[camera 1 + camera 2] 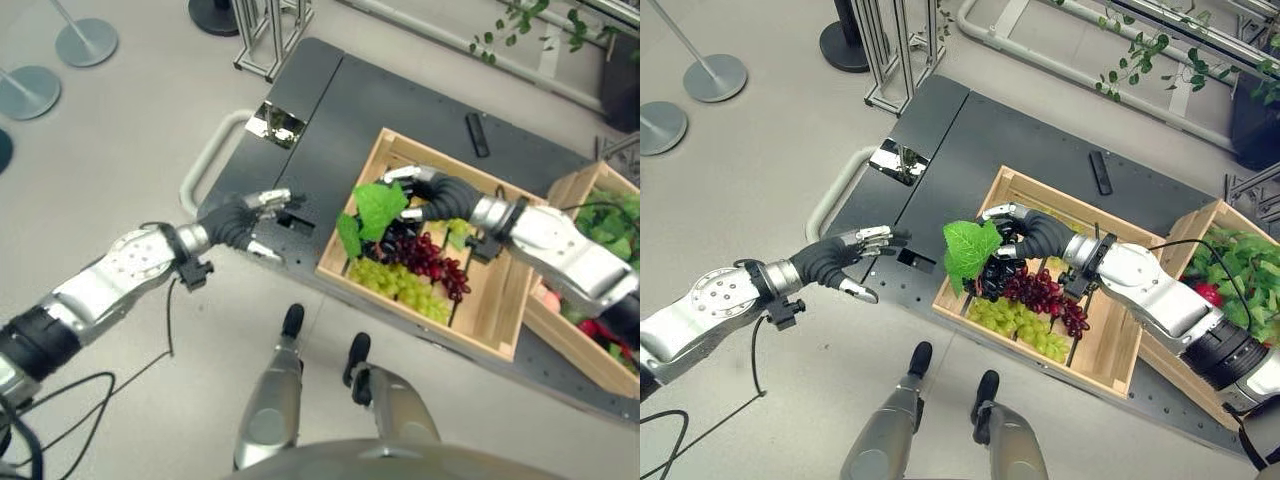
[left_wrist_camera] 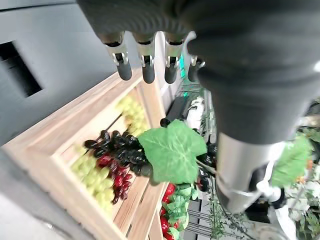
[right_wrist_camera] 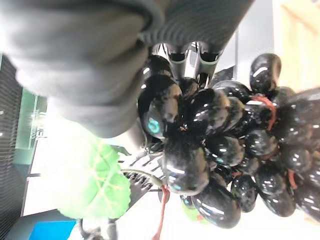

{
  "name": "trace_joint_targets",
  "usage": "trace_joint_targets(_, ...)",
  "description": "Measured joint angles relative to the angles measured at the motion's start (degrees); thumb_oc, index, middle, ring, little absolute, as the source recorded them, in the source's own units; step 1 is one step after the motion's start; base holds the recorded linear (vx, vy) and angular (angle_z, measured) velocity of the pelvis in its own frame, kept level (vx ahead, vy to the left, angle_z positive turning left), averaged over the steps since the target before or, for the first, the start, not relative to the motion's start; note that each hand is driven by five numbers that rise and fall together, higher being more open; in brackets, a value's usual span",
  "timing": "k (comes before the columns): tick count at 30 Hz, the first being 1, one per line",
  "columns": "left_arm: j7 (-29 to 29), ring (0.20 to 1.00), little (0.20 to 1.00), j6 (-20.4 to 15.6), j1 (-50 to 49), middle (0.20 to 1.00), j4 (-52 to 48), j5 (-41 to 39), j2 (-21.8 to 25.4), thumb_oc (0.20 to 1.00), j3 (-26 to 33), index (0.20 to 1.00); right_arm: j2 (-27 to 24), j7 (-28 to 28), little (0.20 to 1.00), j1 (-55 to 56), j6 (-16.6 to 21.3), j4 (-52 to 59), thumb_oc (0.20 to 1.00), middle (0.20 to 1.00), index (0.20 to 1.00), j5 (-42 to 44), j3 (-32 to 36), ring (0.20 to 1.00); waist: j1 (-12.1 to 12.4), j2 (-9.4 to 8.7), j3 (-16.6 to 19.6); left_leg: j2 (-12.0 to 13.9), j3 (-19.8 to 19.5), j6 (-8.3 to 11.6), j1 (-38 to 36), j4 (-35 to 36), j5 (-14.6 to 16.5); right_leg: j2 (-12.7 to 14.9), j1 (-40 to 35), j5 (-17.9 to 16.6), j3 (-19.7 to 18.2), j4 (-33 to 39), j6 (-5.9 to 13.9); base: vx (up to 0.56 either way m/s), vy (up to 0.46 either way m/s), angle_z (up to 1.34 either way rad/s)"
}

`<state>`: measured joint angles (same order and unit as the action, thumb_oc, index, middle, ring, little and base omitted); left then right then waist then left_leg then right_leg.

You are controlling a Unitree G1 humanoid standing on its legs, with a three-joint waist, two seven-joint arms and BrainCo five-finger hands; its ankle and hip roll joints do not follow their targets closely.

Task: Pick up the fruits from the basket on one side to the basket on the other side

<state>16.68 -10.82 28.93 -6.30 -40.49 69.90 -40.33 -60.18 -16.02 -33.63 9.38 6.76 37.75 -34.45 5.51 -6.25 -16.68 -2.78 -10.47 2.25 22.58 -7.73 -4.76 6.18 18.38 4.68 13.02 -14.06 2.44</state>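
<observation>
Right hand (image 1: 1025, 235) had its fingers curled around a bunch of black grapes (image 3: 210, 145), pinching it near the stem end, where a big green leaf (image 1: 968, 250) stuck out toward the robot's left. The wrist view was pretty much all glossy dark berries pressed right up against the fingers (so no doubt about the grip). That bunch sat at the near-left end of a light wooden crate (image 1: 1110, 355), and I couldn't tell whether it was lifted clear or resting on the fruit below. Just beside it, further into the crate, lay red grapes (image 1: 1045, 295), and green grapes (image 1: 1015, 320) along the near side.

Further to the robot's right, a second wooden crate (image 1: 570, 190) butted up against the first one, full of leafy greens with some red fruit (image 1: 1208, 293) poking through. Both crates sat on a dark grey platform (image 1: 970, 150).

Left hand (image 1: 845, 255) hung over the platform's left end, well apart from the crates, fingers straight and relaxed, holding nothing.
</observation>
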Motion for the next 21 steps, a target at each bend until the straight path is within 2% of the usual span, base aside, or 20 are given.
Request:
trace_joint_targets(6, -1.37, 1.0, 1.0, -0.73, 7.67, 1.0, 1.31, 4.54, -2.46, 1.0, -5.93, 1.0, -1.47, -0.73, 0.2, -0.49, 0.36, 0.37, 0.2, 0.2, 0.2, 0.18, -0.01, 0.2, -0.31, -0.5, -0.06, -0.04, 0.09, -0.15, -0.22, -0.06, -0.07, 0.01, -0.24, -0.02, -0.1, -0.02, 0.01, 0.0, 0.0, 0.0)
trace_joint_targets(8, -2.19, 1.0, 1.0, -1.13, 9.37, 1.0, 1.75, 6.14, -4.97, 1.0, -7.09, 1.0, -1.45, -0.87, 0.2, -1.2, 0.37, 2.06, 0.2, 0.2, 0.2, 0.21, -0.04, 0.2, -1.24, -0.84, 0.03, -0.02, 0.18, -0.19, -0.35, -0.1, -0.09, -0.05, -0.39, -0.03, -0.12, 0.01, 0.01, 0.0, 0.0, 0.0)
trace_joint_targets(9, -2.59, 1.0, 1.0, -1.18, 12.59, 1.0, 3.19, 7.27, -6.88, 1.0, -10.51, 1.0, -1.18, -1.05, 0.2, -1.77, 0.39, 2.45, 0.2, 0.2, 0.2, 1.25, -0.17, 0.2, -1.5, -1.14, 0.15, 0.0, 0.21, -0.2, -0.52, -0.13, -0.1, -0.09, -0.53, -0.04, -0.15, 0.01, 0.01, 0.0, 0.0, 0.0)
trace_joint_targets(10, -2.59, 1.0, 1.0, -1.18, 12.59, 1.0, 3.19, 7.27, -6.88, 1.0, -10.51, 1.0, -1.18, -1.05, 0.2, -1.77, 0.39, 2.45, 0.2, 0.2, 0.2, 1.25, -0.17, 0.2, -1.5, -1.14, 0.15, 0.0, 0.21, -0.2, -0.52, -0.13, -0.1, -0.09, -0.53, -0.04, -0.15, 0.01, 0.01, 0.0, -0.005, -0.05)
trace_joint_targets(11, -2.84, 1.0, 1.0, -1.16, 16.0, 1.0, 5.08, 8.95, -10.55, 1.0, -13.33, 1.0, -1.17, -1.06, 0.2, -3.27, 0.38, 3.21, 0.2, 0.2, 0.2, 2.24, -0.74, 0.2, -1.62, -1.41, 0.3, 0.04, 0.53, -0.2, -0.86, -0.12, -0.09, -0.13, -0.79, -0.06, -0.34, -0.02, 0.02, -0.01, -0.003, -0.06)
trace_joint_targets(15, -3.18, 1.0, 1.0, -1.3, 18.8, 1.0, 5.53, 10.63, -12.86, 1.0, -16.02, 1.0, -0.52, -1.21, 0.2, -5.21, 0.42, 4.57, 0.2, 0.2, 0.2, 2.39, -2.64, 0.2, -3.24, -2.86, 1.22, 0.38, 1.04, -0.13, -1.04, -0.16, 0.06, -0.39, -0.71, -0.13, -0.89, 0.0, -0.07, -0.01, 0.005, -0.08)
trace_joint_targets(21, -3.17, 1.0, 1.0, -1.28, 20.29, 1.0, 5.5, 12.94, -15.99, 1.0, -18.31, 1.0, 1.28, -1.36, 0.2, -6.93, 0.38, 5.07, 0.2, 0.2, 0.2, 2.39, -4.73, 0.2, -3.13, -3.21, 1.5, 0.69, 1.22, 0.11, -1.04, -0.53, 0.27, -0.81, -0.61, -0.25, -1.47, -0.03, -0.26, 0.0, 0.003, -0.04)
